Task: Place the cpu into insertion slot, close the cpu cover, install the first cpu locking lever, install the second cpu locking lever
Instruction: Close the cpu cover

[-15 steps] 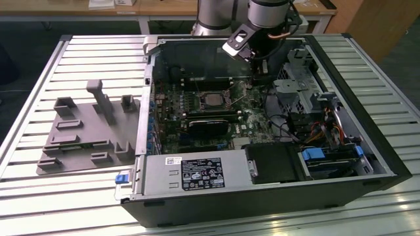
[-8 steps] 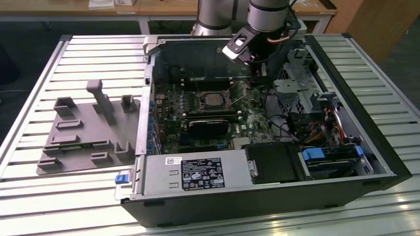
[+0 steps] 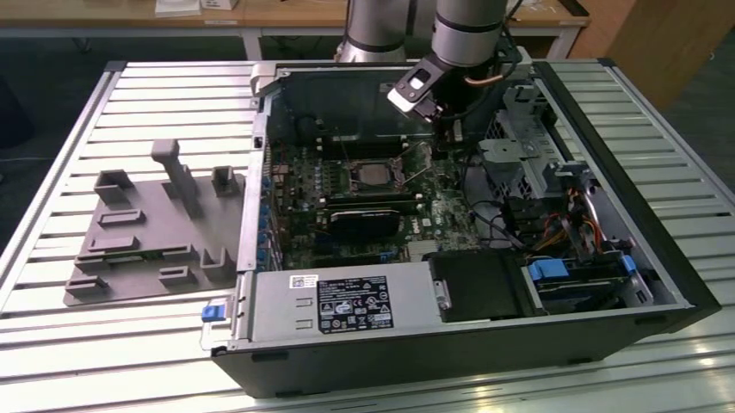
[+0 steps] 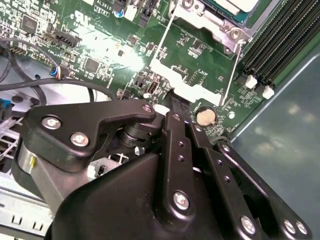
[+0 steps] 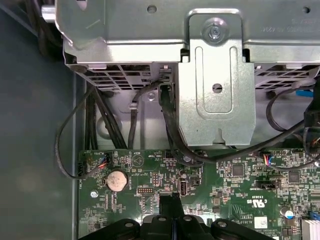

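Reference point: the insertion slot (image 4: 212, 22) on the green board. The cpu (image 3: 370, 172) sits inside it, silver top up, so placement reads as done. The cpu cover (image 4: 187, 86) is not down over the chip. In the second wrist view its thin frame lies swung out from the slot, with green board visible through the cut-out and the free edge toward the gripper (image 5: 171, 206). A thin wire locking lever (image 4: 231, 70) stands up on the slot's far side, away from the gripper. It appears unlatched.

The gripper hangs beside the slot on the exterior view's right, with the cover between the two. Its fingers are pressed together and nothing is visible between them. Whether the tip touches the cover's edge cannot be told.

Markings: a white printed label (image 3: 356, 305) lies on the power supply (image 3: 281, 301), well apart from the slot — its text is too small to make out. A coin cell (image 5: 116, 180) sits just beyond the cover's free edge, away from the slot.
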Controlling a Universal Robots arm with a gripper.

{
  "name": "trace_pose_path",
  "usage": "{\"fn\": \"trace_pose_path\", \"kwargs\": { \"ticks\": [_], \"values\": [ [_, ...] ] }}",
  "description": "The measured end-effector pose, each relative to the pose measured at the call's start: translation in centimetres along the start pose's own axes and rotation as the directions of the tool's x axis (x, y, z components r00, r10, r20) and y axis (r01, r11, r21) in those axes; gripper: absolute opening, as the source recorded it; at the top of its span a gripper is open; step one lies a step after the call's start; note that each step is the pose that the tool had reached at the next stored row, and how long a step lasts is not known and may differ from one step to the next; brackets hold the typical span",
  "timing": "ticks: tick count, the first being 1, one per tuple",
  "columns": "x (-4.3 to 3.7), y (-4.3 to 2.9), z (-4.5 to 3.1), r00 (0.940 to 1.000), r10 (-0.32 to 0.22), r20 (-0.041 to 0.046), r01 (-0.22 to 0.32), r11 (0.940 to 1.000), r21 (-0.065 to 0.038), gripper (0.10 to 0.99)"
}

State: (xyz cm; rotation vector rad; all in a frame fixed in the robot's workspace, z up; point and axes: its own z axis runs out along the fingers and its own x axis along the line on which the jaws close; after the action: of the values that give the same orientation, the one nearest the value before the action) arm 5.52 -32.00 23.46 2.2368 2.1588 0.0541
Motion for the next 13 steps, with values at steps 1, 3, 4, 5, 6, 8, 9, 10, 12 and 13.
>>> {"fn": "trace_pose_path", "kwargs": {
  "ticks": [1,3,4,5,6,8,9,10,12,13],
  "values": [
    [0.00,0.00,0.00,1.0000,0.000,0.0002,0.000,1.0000,0.000,0.106],
    [0.00,0.01,0.00,1.0000,0.000,0.0005,0.000,1.0000,0.000,0.106],
    [0.00,0.01,0.01,1.0000,0.000,0.0005,0.000,1.0000,0.000,0.106],
    [0.00,0.01,0.01,1.0000,0.000,0.0007,0.000,1.0000,0.000,0.106],
    [0.00,0.01,0.00,1.0000,0.000,0.0009,0.000,1.0000,0.001,0.106],
    [0.00,0.02,0.02,1.0000,0.000,0.0010,0.000,0.9999,0.013,0.106],
    [0.00,0.04,0.02,1.0000,0.000,0.0016,0.000,0.9997,0.025,0.106],
    [0.00,0.07,0.03,1.0000,0.000,0.0022,0.000,0.9992,0.040,0.106],
    [0.01,0.13,0.05,1.0000,0.000,0.0033,0.000,0.9974,0.073,0.106],
    [0.01,0.15,0.06,1.0000,0.000,0.0039,0.000,0.9960,0.089,0.106]
  ]
}}
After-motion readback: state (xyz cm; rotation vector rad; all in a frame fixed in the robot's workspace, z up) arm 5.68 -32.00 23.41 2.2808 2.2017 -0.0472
